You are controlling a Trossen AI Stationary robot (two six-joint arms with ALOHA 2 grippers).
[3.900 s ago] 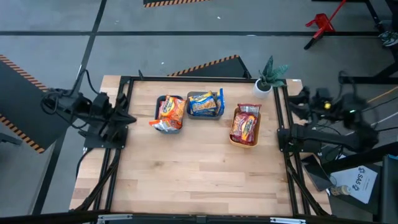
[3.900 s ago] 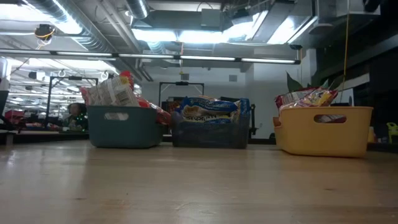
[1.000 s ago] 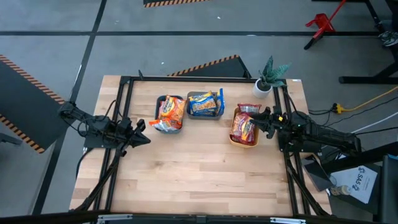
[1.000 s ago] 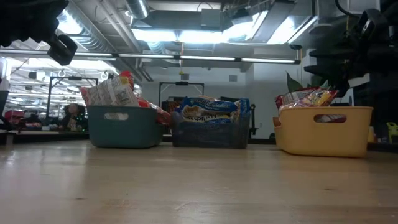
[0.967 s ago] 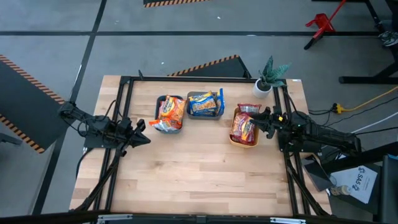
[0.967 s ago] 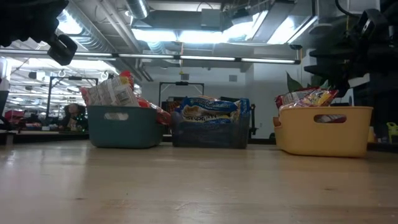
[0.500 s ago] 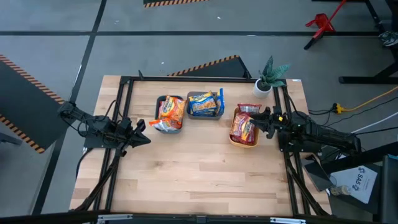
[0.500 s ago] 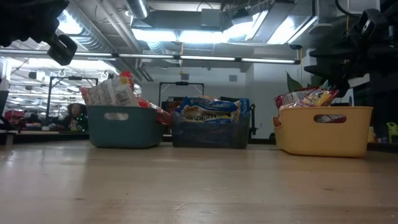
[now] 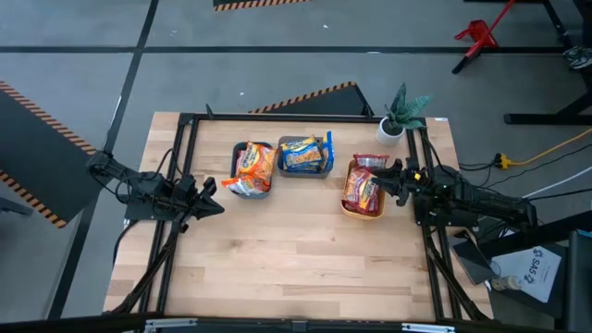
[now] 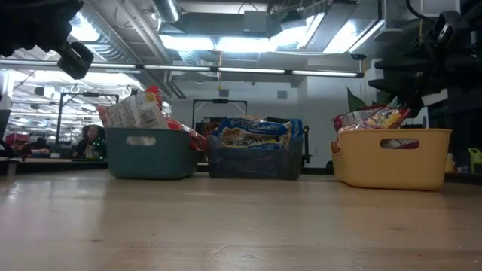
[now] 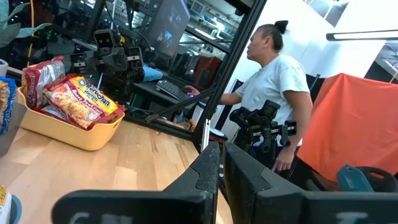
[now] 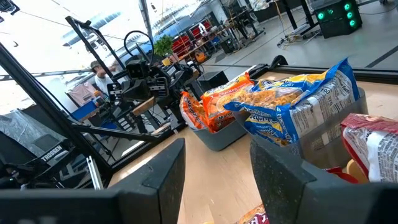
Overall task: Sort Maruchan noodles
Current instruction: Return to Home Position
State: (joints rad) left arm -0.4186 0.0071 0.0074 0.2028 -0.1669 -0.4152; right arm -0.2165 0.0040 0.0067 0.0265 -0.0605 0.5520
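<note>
3 trays (image 10: 151, 154) of heaped noodle packets (image 9: 256, 165), 2 arms (image 9: 148, 190), 1 potted plant (image 9: 402, 109).

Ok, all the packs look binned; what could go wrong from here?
One noodle pack hangs over the rim of the teal bin, close to the left hand. It might slip out, or that arm could snag it when it moves. The right hand hovers above the edge of the yellow bin, so a move straight down could shove the bin.
</note>
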